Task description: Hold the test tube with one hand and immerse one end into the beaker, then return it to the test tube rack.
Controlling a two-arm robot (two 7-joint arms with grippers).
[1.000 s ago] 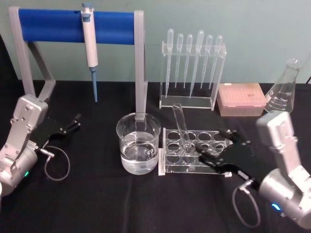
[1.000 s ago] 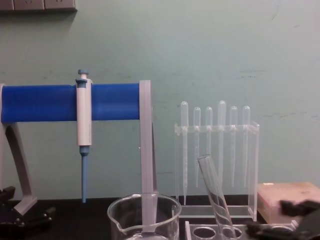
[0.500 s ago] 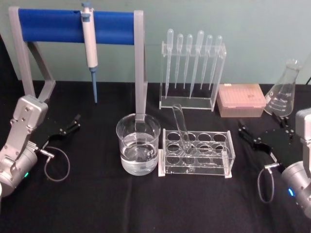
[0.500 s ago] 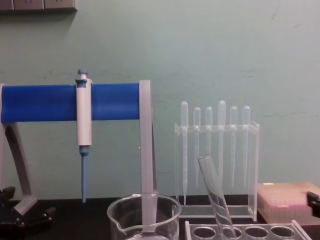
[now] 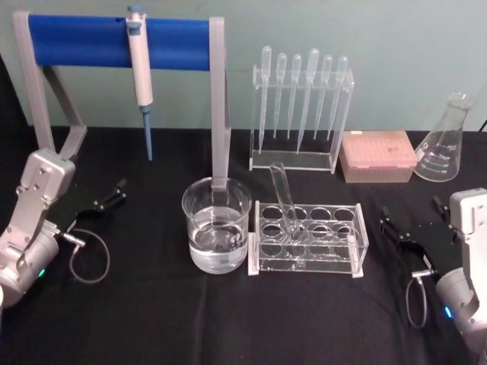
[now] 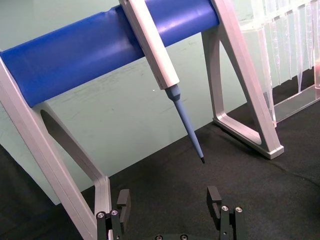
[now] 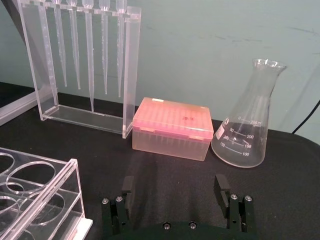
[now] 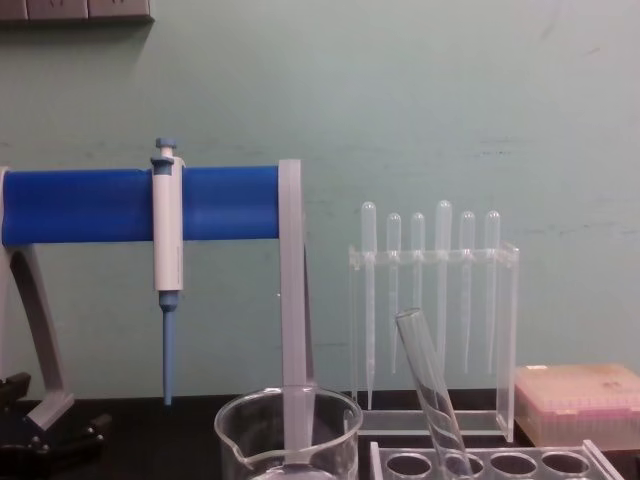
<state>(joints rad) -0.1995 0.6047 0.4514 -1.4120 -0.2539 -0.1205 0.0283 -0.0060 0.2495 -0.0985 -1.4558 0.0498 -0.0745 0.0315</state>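
A clear test tube [image 5: 286,199] leans tilted in a clear rack [image 5: 307,239] on the black table [image 5: 152,304]. Just to the rack's left stands the beaker [image 5: 216,225], partly filled with clear liquid. The right gripper [image 5: 411,237] rests well to the rack's right, jaws spread and empty. The left gripper [image 5: 106,199] sits parked at far left, also spread wide and empty.

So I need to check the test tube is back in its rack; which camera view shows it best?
The head view: the whole test tube shows, leaning in the clear rack beside the beaker. The chest view shows the tube from the side with its bottom cut off. Neither wrist view shows the tube.
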